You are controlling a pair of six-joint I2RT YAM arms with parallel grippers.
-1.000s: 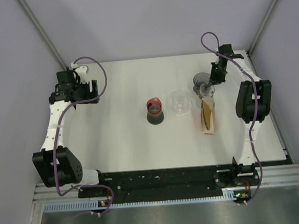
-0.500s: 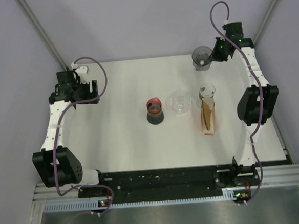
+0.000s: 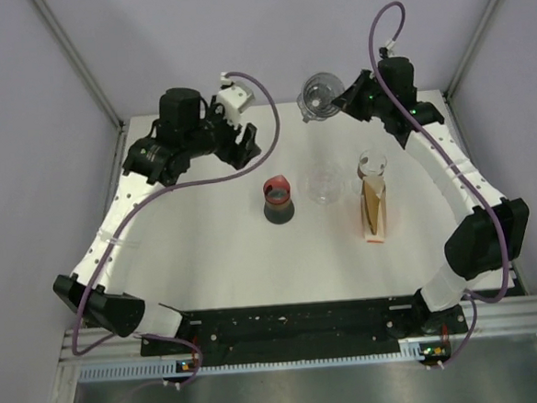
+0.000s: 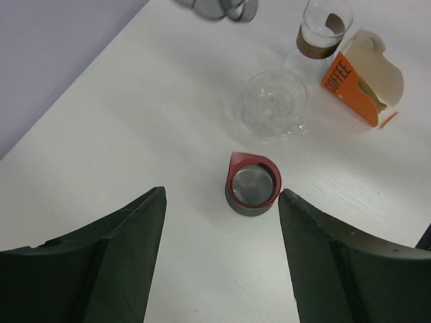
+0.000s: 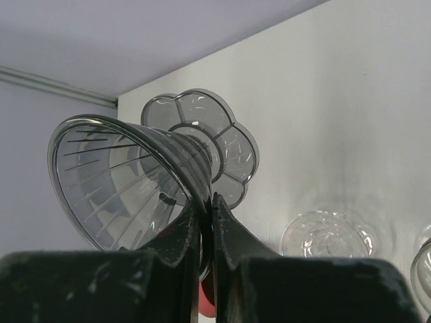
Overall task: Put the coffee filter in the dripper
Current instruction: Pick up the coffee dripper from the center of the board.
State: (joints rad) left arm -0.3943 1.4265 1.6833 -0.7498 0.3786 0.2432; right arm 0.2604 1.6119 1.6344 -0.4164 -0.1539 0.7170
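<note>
Jaws on the left arm stand open over the surface (image 3: pixel 198 252), near a red cup (image 4: pixel 252 186). Right jaws clamp the dripper (image 5: pixel 128 182) by its wall, aloft at the far edge. Filters (image 3: pixel 373 203) sit in the orange box (image 4: pixel 345 82), further right.

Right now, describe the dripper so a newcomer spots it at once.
At the far edge of the table, right of centre, the right end effector is shut on the dripper. It is the only smoky, ribbed cone with a scalloped base, tipped sideways; the clear glass nearby stands on the table.
</note>
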